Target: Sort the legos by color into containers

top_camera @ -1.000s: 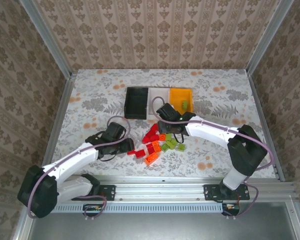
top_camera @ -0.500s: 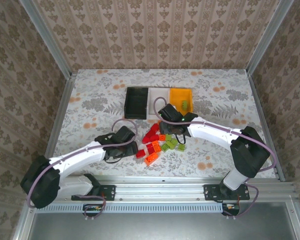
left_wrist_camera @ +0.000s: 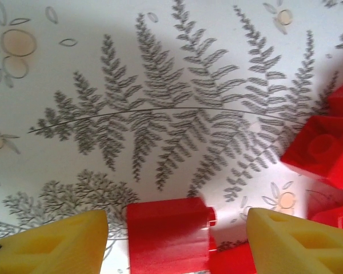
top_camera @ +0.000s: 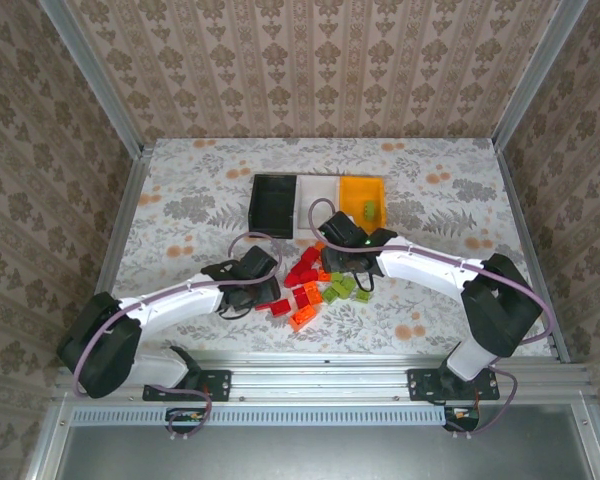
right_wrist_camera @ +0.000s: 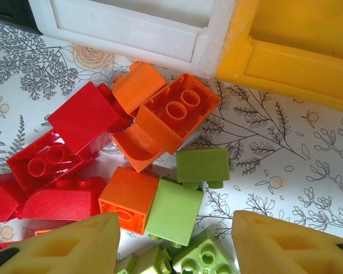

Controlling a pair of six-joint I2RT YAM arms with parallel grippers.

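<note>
Red, orange and light green legos (top_camera: pixel 315 285) lie heaped in front of the black bin (top_camera: pixel 273 205), the white bin (top_camera: pixel 318 195) and the orange-yellow bin (top_camera: pixel 363 200). The orange-yellow bin holds one green lego (top_camera: pixel 367 210). My left gripper (left_wrist_camera: pixel 174 240) is open low over the table, its yellow fingers (left_wrist_camera: pixel 51 242) either side of a red brick (left_wrist_camera: pixel 168 237) with gaps on both sides. My right gripper (right_wrist_camera: pixel 174 240) is open above the pile, over a green brick (right_wrist_camera: pixel 174 211) that lies against an orange brick (right_wrist_camera: pixel 128 197).
More red bricks (left_wrist_camera: pixel 323 148) lie just right of the left gripper. In the right wrist view a large orange brick (right_wrist_camera: pixel 174 111) and a red brick (right_wrist_camera: pixel 46 162) sit close to the white bin wall (right_wrist_camera: pixel 131 28) and the orange-yellow bin wall (right_wrist_camera: pixel 291 45).
My left gripper has shifted slightly over the red brick at the pile's left edge. My right gripper has shifted slightly over the pile.
</note>
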